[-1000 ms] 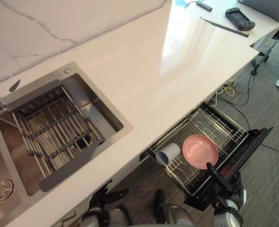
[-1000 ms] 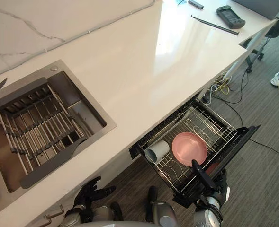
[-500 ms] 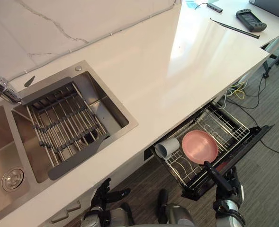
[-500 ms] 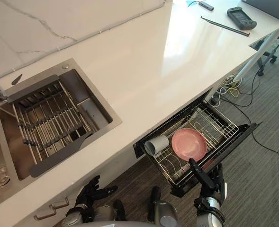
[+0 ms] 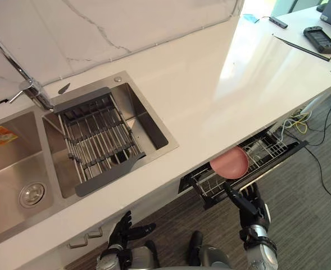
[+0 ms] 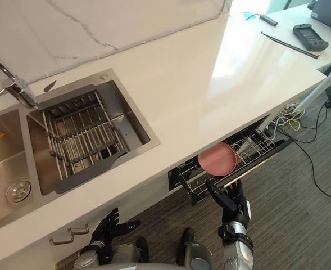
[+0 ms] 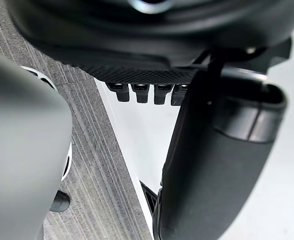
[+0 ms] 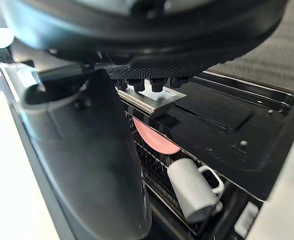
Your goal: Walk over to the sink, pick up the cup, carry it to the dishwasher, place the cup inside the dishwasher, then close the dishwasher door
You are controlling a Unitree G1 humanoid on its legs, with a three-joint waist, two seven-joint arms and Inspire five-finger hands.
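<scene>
A grey cup (image 8: 190,193) lies on its side in the dishwasher's wire rack (image 5: 264,148), next to a pink plate (image 5: 230,162). In the eye views the white counter hides the cup. The rack sits mostly under the counter, and the black dishwasher door (image 5: 277,159) stands partly raised in front of it. My right hand (image 5: 247,201) is at the door's outer edge with its fingers straight and open. Low by the cabinet front, my left hand (image 5: 123,230) is open with its fingers spread and holds nothing.
A steel sink (image 5: 150,121) with a slatted drain rack (image 5: 95,138) is set in the counter (image 5: 221,95), with a second basin (image 5: 13,180) and a faucet (image 5: 33,93) to its left. A handheld controller (image 5: 321,38) lies at the far corner. Cables (image 5: 297,121) trail on the carpet.
The camera has swung left and back. The rack with the cup and plate has gone in under the counter and the door has come up, with my right hand following its edge.
</scene>
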